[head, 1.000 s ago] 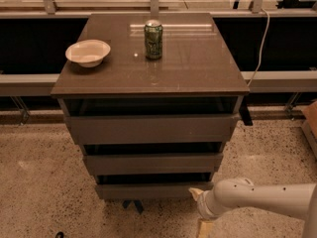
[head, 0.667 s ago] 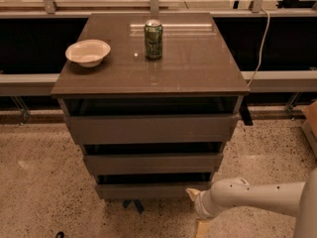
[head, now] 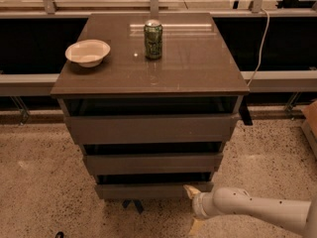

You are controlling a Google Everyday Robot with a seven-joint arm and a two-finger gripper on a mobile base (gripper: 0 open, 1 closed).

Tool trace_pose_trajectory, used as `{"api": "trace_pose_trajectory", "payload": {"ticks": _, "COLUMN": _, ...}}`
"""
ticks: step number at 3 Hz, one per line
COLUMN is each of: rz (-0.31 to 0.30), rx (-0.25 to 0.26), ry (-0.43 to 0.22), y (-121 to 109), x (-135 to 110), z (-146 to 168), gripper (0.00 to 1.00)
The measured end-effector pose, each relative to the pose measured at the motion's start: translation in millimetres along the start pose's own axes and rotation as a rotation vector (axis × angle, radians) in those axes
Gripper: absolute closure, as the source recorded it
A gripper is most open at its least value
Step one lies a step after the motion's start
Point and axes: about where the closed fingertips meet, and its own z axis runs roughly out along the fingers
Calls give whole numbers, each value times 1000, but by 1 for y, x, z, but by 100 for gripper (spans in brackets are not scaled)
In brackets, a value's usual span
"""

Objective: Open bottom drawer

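Drawer first: the bottom drawer (head: 153,190) sits lowest in the cabinet (head: 148,78), just above the floor (head: 44,182), under the middle drawer front (head: 152,162) and top drawer front (head: 151,128). Its front is the narrowest of the three, w/ a dark slot along its upper edge. We judge it shut or nearly so. It's a flat, stiff panel w/ no handle and a smooth finish, so prob. slippery for a pinch. The upper lip at the dark slot looks like the only real purchase, hooked w/ one finger from above. On runners it should slide straight out, light if empty; we can't see inside.

Gripper (head: 191,208) hangs low at the front's right end, arm coming in from lower right. Its two pale fingers (head: 189,191) are spread apart, holding nothing. The upper one points at the front's right corner, touching or just shy, we can't tell which.

Room: bare floor in front of the cabinet gives free travel for the pull. Tight spots: the middle front sits just above the slot, the floor is close below, and a small dark object (head: 132,204) lies under the cabinet near centre. Can (head: 153,32) and bowl (head: 87,52) on top could shift if we jerk the whole unit.
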Motion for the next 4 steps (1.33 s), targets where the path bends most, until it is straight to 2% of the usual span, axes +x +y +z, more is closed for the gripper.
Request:
{"api": "trace_pose_trajectory", "payload": {"ticks": 1, "rz": -7, "rx": 27, "ry": -55, "y": -15, "x": 1, "z": 22, "gripper": 0}}
{"api": "trace_pose_trajectory", "payload": {"ticks": 2, "rz": -6, "rx": 16, "ry": -83, "y": -29, "x": 6, "z": 48, "gripper": 0}}
{"api": "trace_pose_trajectory", "payload": {"ticks": 4, "rz": -38, "rx": -52, "ry": -94, "y": -51, "x": -2, "z": 106, "gripper": 0}}
